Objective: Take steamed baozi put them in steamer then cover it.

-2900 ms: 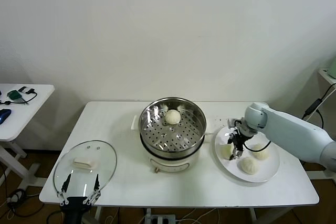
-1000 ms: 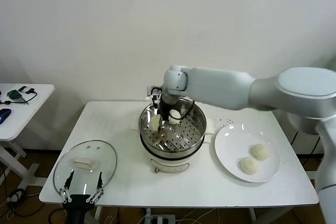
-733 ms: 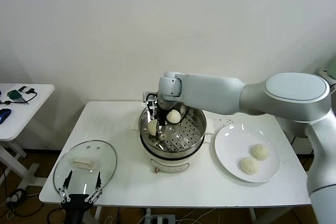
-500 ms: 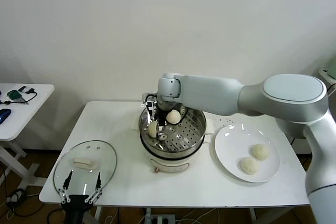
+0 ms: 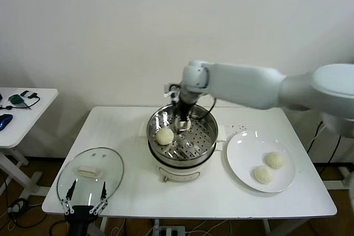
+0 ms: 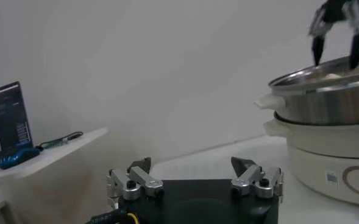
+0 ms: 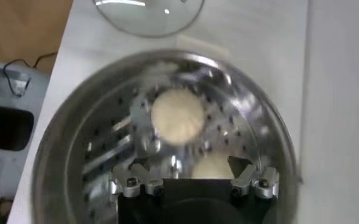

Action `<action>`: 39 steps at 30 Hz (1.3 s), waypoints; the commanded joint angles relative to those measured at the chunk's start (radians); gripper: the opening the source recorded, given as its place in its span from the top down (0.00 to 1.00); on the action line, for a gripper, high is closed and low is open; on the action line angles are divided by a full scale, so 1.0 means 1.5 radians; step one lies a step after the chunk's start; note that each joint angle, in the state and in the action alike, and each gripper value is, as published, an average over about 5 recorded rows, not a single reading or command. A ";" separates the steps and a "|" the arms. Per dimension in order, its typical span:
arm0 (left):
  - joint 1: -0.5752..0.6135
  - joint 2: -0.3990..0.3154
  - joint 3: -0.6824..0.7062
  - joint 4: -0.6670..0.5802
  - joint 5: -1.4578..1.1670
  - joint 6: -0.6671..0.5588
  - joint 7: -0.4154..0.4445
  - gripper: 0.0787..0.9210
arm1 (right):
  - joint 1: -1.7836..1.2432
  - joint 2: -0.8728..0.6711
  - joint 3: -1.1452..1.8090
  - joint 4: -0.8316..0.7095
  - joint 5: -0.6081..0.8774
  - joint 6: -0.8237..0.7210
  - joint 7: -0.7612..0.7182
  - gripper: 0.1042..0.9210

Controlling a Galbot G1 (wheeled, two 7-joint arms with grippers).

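Note:
The steamer [image 5: 206,136] stands mid-table and holds two baozi: one [image 5: 164,135] on its left side, one [image 5: 183,125] at the back, partly hidden by my right gripper. My right gripper [image 5: 181,116] hangs open and empty just above the back bun. In the right wrist view both buns show under the open gripper [image 7: 188,162]: the left bun [image 7: 177,115] and the back one [image 7: 214,165]. Two more baozi [image 5: 273,160] [image 5: 262,174] lie on the white plate [image 5: 238,156]. The glass cover [image 5: 90,173] lies at the front left. My left gripper [image 5: 86,194] is open at its near edge.
In the left wrist view the open left gripper [image 6: 191,162] faces the wall, with the steamer off to the right and the right gripper [image 6: 337,27] above its rim. A side table [image 5: 22,109] with small items stands to the left. The cover's edge also shows in the right wrist view [image 7: 149,9].
My right gripper carried a baozi from the plate into the steamer, let it go on the left side, then rose and shifted toward the back. The left arm stayed still.

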 commanded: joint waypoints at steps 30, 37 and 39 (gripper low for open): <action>0.007 -0.022 -0.011 0.002 0.015 0.013 -0.003 0.12 | -0.452 -0.343 0.254 0.015 -0.436 0.090 -0.058 0.12; 0.006 -0.022 -0.012 0.004 0.015 0.016 -0.004 0.12 | -0.458 -0.312 0.264 -0.004 -0.434 0.090 -0.057 0.12; 0.006 -0.023 -0.011 0.005 0.015 0.015 -0.004 0.12 | -0.457 -0.303 0.264 -0.009 -0.433 0.091 -0.057 0.12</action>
